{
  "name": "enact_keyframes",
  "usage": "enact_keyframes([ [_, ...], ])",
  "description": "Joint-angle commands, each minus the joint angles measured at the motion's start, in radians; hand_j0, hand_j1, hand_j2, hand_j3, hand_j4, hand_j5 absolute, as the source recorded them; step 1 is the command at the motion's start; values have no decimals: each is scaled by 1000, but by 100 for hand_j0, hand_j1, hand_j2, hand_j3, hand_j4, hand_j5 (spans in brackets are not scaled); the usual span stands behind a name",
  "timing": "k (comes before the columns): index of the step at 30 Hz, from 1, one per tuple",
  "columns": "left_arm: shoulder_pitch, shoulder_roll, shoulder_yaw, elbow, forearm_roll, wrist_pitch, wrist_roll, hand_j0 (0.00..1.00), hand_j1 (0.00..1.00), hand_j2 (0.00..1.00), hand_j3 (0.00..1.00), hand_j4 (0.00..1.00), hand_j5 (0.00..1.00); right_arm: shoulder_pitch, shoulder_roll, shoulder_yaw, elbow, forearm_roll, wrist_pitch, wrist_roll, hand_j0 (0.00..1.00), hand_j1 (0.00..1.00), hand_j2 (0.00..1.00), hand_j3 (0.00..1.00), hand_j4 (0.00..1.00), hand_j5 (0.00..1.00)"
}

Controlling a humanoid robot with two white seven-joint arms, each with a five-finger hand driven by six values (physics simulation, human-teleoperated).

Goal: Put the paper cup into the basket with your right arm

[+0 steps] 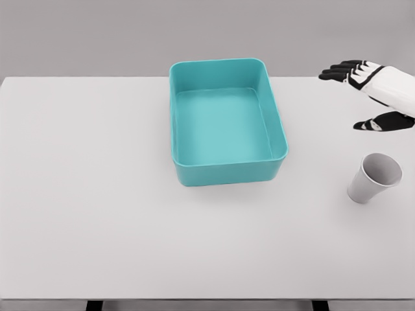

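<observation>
so we're looking down at the white table (97,214), and we'll use the teal basket (227,170) as our anchor for everything; the table stretches out bare to the left of the basket and in front of it too; the basket itself is a rectangular tub with rounded corners, sitting a bit toward the far side of the table, roughly mid-width, and we can see straight down to its floor; moving right of the basket, well apart from it and a little nearer to us than its front wall, there's the paper cup (374,178); it's white, resting on the table, mouth leaning up toward the far right so we can see into it; then behind the cup, level with the basket's far half, our right hand (369,91) comes in from the right edge; white shell, black fingers (338,70); the fingers are spread and relaxed with the thumb hanging lower, nothing in the grasp; it's apart from the cup, not touching it, and well right of the basket.
</observation>
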State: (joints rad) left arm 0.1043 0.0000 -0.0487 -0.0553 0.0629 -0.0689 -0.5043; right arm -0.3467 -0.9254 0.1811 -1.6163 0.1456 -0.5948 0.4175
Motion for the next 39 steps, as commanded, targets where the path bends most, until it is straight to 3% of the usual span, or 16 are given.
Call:
enact_keyframes([
  [1,0,0,0,0,0,0,0,100,100,100,100,100,100,0,-9,-2,1,-3,-13,-2,100,100,100,100,100,100],
  [3,0,0,0,0,0,0,0,100,100,100,100,100,100,-3,-10,-8,3,-6,-16,-2,100,100,100,100,100,100],
  [7,0,0,0,0,0,0,0,100,100,100,100,100,100,20,-84,-9,93,-76,-16,-8,100,100,100,100,100,100],
  [10,0,0,0,0,0,0,0,100,100,100,100,100,100,156,-231,0,150,-533,-16,-8,99,99,99,99,99,99],
  [11,0,0,0,0,0,0,0,100,100,100,100,100,100,198,-251,1,151,-638,-16,-8,100,100,100,100,100,100],
  [14,0,0,0,0,0,0,0,100,100,100,100,100,100,284,-260,0,165,-784,-16,-8,100,100,100,100,100,100],
  [17,0,0,0,0,0,0,0,100,100,100,100,100,100,317,-285,0,168,-868,-16,-8,100,100,100,100,100,100],
  [20,0,0,0,0,0,0,0,100,100,100,100,100,100,431,-286,1,170,-916,-16,-8,100,100,100,100,100,100],
  [23,0,0,0,0,0,0,0,100,100,100,100,100,100,489,-286,0,176,-914,-16,-8,100,100,100,100,100,100],
  [30,0,0,0,0,0,0,0,100,100,100,100,100,100,526,-273,5,231,-899,-16,-8,100,100,100,100,100,100],
  [39,0,0,0,0,0,0,0,100,100,100,100,100,100,525,-210,57,319,-860,-16,-6,100,100,100,100,100,100],
])
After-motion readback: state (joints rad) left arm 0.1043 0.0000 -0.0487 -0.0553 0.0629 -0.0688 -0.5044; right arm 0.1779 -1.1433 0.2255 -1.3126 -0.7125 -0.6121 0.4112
